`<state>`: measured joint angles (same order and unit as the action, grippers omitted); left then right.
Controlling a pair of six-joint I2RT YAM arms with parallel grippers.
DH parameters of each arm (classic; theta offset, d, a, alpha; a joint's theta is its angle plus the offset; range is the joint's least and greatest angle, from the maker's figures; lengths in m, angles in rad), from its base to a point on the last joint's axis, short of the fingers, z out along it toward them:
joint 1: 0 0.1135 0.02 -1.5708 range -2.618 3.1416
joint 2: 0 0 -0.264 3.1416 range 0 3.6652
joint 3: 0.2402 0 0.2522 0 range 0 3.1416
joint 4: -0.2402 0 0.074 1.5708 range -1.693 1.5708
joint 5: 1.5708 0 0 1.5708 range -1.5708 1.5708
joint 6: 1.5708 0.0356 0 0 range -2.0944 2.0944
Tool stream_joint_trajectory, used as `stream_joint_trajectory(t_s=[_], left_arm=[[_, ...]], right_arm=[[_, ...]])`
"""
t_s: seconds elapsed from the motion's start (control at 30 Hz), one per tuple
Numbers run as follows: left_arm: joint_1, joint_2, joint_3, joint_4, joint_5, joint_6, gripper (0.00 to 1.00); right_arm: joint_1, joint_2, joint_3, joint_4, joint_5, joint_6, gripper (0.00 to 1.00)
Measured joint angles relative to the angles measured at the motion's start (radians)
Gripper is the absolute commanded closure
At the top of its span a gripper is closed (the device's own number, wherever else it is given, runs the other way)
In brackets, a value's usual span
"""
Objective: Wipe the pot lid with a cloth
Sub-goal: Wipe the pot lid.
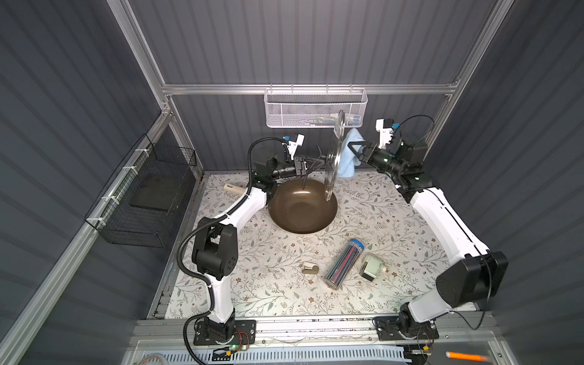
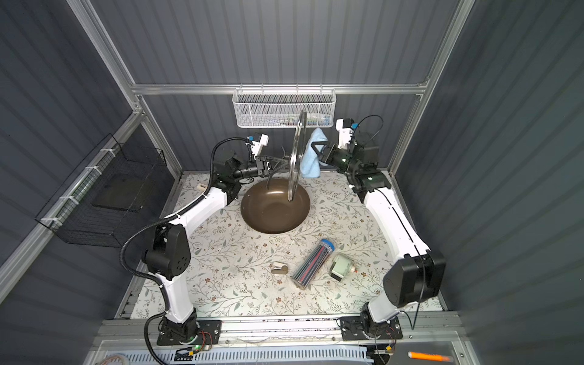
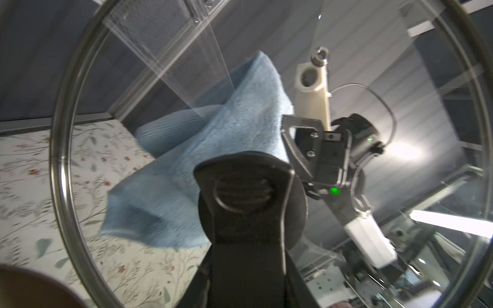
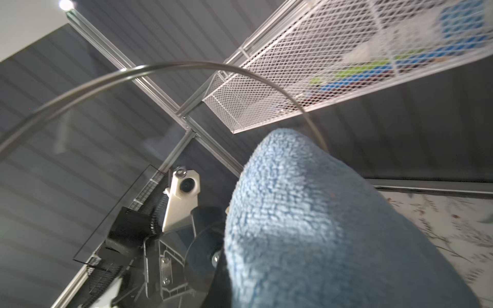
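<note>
Above the pan [image 1: 302, 207], left pincer [image 1: 319, 160] grips the upright clear metal-rimmed pot lid [image 1: 335, 155]; right pincer [image 1: 350, 148] clamps the light blue cloth [image 1: 347, 159].

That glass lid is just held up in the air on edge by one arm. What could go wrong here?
The left gripper holds the lid only by its black handle, on edge above the pan. If the cloth pushes hard, the lid might twist or slip and drop onto the pan.

The right gripper pinches the cloth near its middle, so most of it hangs loose. It could slide out, or bare fingers could knock the glass.
</note>
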<state>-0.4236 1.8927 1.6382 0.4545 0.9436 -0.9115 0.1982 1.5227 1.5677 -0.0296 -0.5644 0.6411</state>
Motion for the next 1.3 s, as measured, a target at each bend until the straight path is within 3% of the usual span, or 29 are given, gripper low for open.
stream_joint_trajectory(t_s=[0.17,0.3,0.53,0.73,0.97,1.3], left_arm=[[-0.019,-0.112,0.0,-0.42,-0.238,0.339,1.0],[-0.055,-0.159,0.0,-0.651,-0.47,0.541,1.0],[-0.167,-0.161,-0.011,-0.931,-0.866,0.785,1.0],[-0.243,-0.161,-0.056,-0.978,-1.049,0.883,1.0],[-0.319,-0.161,-0.134,-0.958,-1.204,0.914,1.0],[-0.381,-0.161,-0.198,-0.9,-1.281,0.943,1.0]], right_arm=[[-0.002,-0.179,-0.028,-0.134,0.109,-0.121,1.0],[-0.009,-0.272,-0.032,-0.213,0.189,-0.184,0.99],[-0.026,-0.212,0.06,-0.323,0.185,-0.215,1.0],[-0.019,-0.065,0.106,-0.356,0.123,-0.195,1.0],[0.047,0.138,0.183,-0.38,0.066,-0.167,1.0],[0.109,0.419,0.504,-0.505,-0.078,-0.212,0.98]])
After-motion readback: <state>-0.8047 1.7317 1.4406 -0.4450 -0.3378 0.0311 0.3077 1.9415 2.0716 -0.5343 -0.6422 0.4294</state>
